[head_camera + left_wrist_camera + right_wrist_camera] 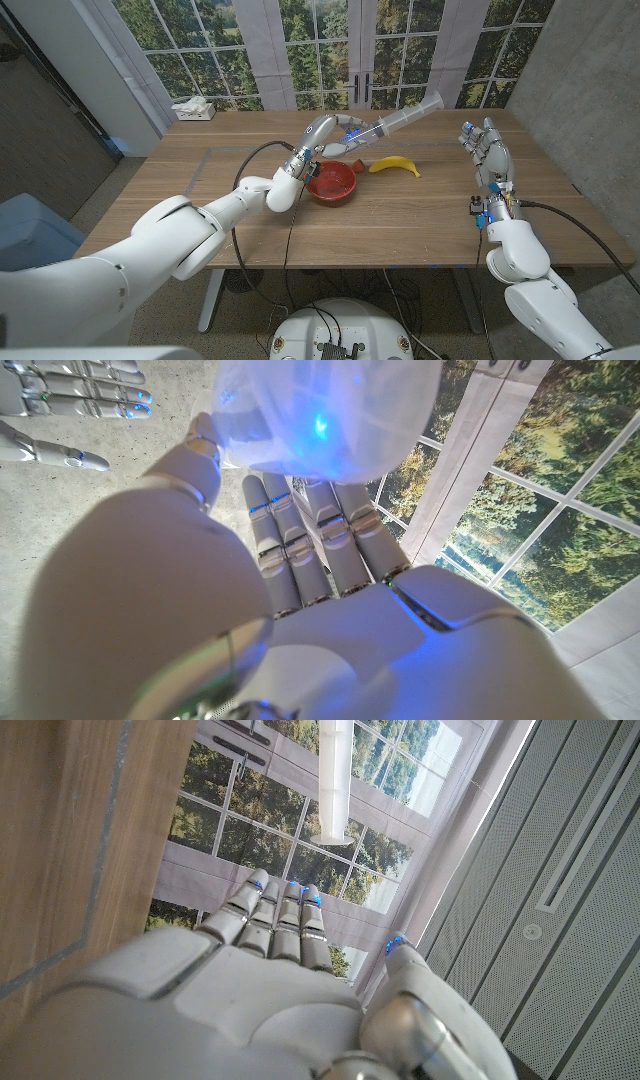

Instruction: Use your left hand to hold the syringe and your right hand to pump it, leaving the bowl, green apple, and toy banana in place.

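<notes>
Head view: left hand (322, 133) raised over the wooden bench (200, 200), fingers wrapped around the barrel of a clear syringe (395, 121), which is held off the bench, tilted, plunger end up and toward the right hand (487, 150). Right hand is upright near the bench's right side, apart from the syringe, fingers spread and holding nothing. Red bowl (332, 182) sits just below the left hand; yellow banana (394, 165) lies just right of the bowl. A tissue box (193, 109) sits at the far left corner. Left wrist view: left hand (320, 550) with fingers (330, 545) curled onto the blurred clear syringe (320, 420); right hand's fingertips (75, 390) seen beyond, apart from it. Right wrist view: right hand (270, 990) with fingers (280, 915) extended, gripping nothing; the syringe (335, 775) ahead of the fingertips, not touching; bench (70, 830) edge alongside.
</notes>
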